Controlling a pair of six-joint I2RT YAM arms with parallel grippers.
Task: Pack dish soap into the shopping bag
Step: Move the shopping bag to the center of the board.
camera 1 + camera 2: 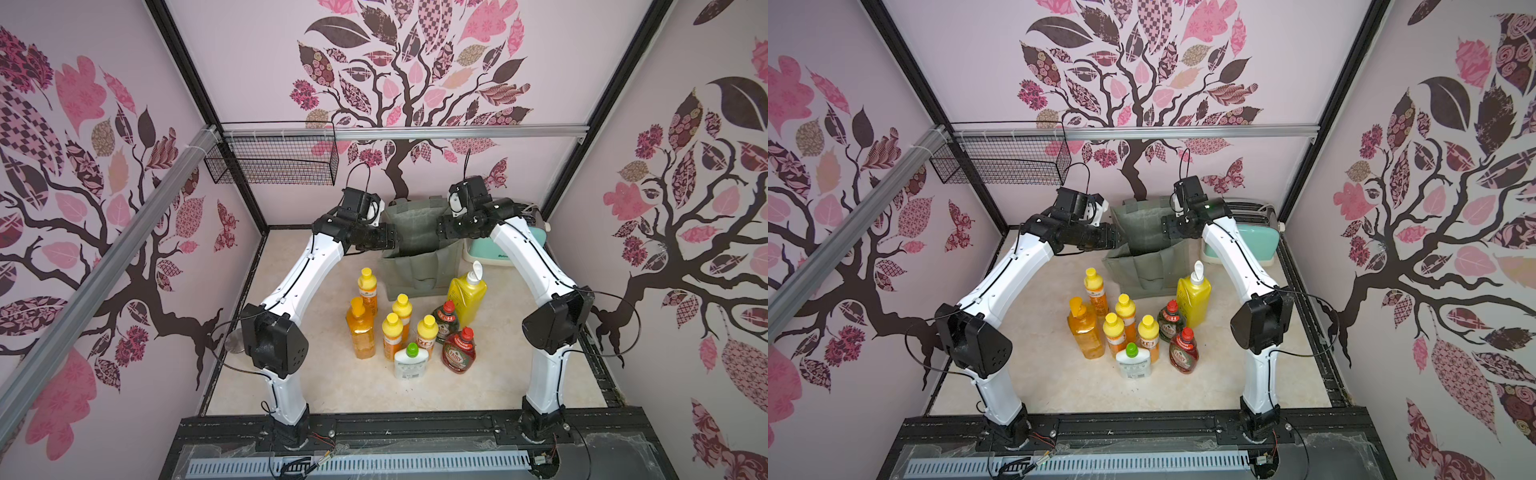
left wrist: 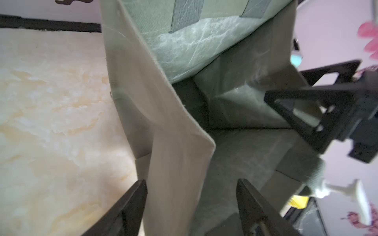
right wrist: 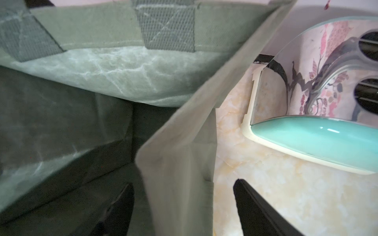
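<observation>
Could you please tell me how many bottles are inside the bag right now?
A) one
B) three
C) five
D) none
D: both wrist views look into the bag and show only bare fabric, while nine bottles stand on the table in front of it.

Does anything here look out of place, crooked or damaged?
Only the bag: both side walls crease inward, as the wrist views show, narrowing its mouth. The bottles stand upright, and nothing is spilled.
</observation>
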